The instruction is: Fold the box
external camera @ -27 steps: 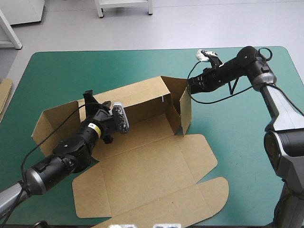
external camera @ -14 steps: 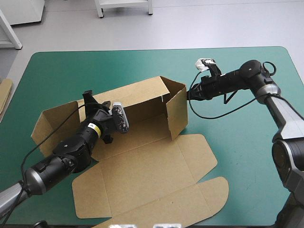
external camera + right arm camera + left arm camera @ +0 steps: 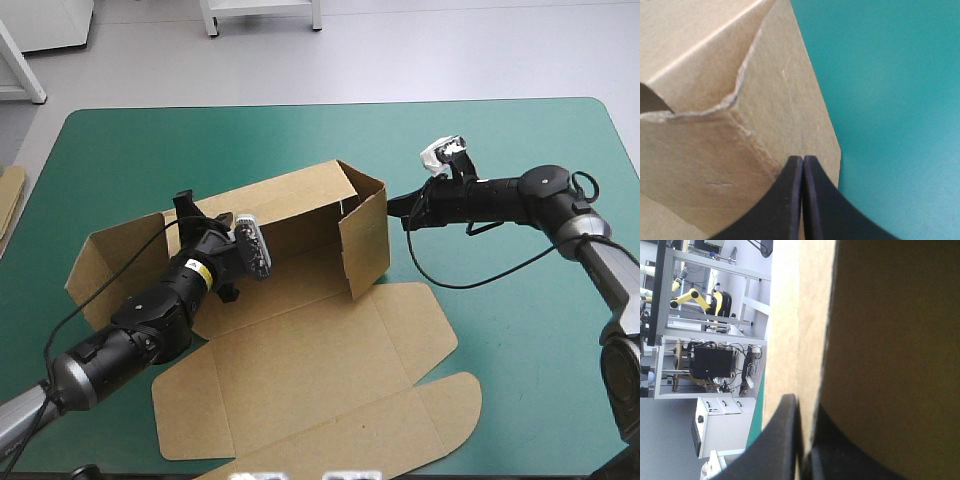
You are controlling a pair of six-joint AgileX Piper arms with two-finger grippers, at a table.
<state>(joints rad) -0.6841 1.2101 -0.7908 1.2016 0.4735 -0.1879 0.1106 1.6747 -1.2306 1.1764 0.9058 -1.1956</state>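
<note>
Brown board, one box [image 3: 300, 345], sitting left of the worktop's middle. Its back wall is raised, and the lid and flaps lie flat toward the near edge.

Changes since the earlier frames:
- The right gripper [image 3: 398, 204] has moved slightly toward the near edge at the box's right end, and its arm now lies lower.
- The end flap [image 3: 365, 240] it was working on has swung round and now stands upright at the right end, facing the near edge.
- My left side hasn't moved.

Right jaws are pressed together into a single point with nothing between them. The tip is just beside the flap's outer edge, and I can't tell whether it touches.

The left gripper [image 3: 187, 210] is on the back wall toward its left end. Its jaws are nearly closed, with the board's edge pinched between them.

The worktop's teal-green cover [image 3: 520, 380] is bare to the right of the box.

Count: one box, two grippers, and one strip of spare board [image 3: 10, 200] at the left edge.
</note>
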